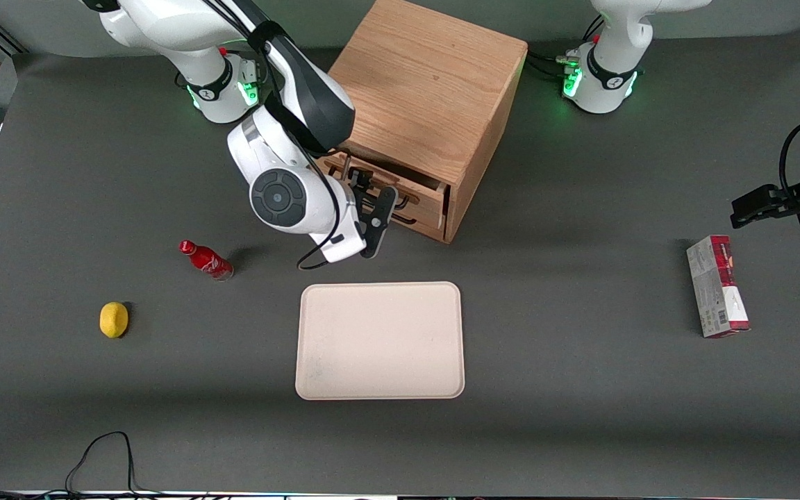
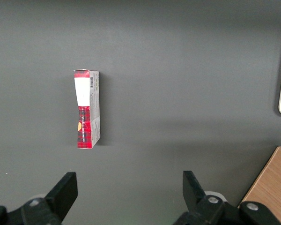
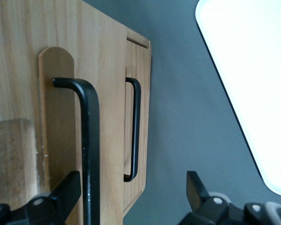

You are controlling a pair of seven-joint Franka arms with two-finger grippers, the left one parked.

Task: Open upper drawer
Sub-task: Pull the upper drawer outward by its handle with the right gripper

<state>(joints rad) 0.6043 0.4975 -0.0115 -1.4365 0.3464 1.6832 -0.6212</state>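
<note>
The counter (image 1: 580,389) is dark grey. The cabinet (image 1: 428,90) is light oak with visible grain, as is the upper drawer (image 3: 61,117), whose wire handle (image 3: 90,154) is black. The hand (image 3: 131,197) in front of that drawer is black on a white arm. The tray (image 1: 380,340) is cream, the lemon (image 1: 114,319) yellow, the bottle (image 1: 205,260) red, the carton (image 1: 717,286) red, grey and white.

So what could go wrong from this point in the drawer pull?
1. The gripper is open around the upper drawer's black handle, which sits close to one finger rather than centred. Closing could nudge the handle sideways, or a pull could slip.
2. The bottom drawer's handle is close by, so a small offset might catch it instead.
3. Nothing visibly anchors the cabinet, so a hard pull might drag it.
</note>
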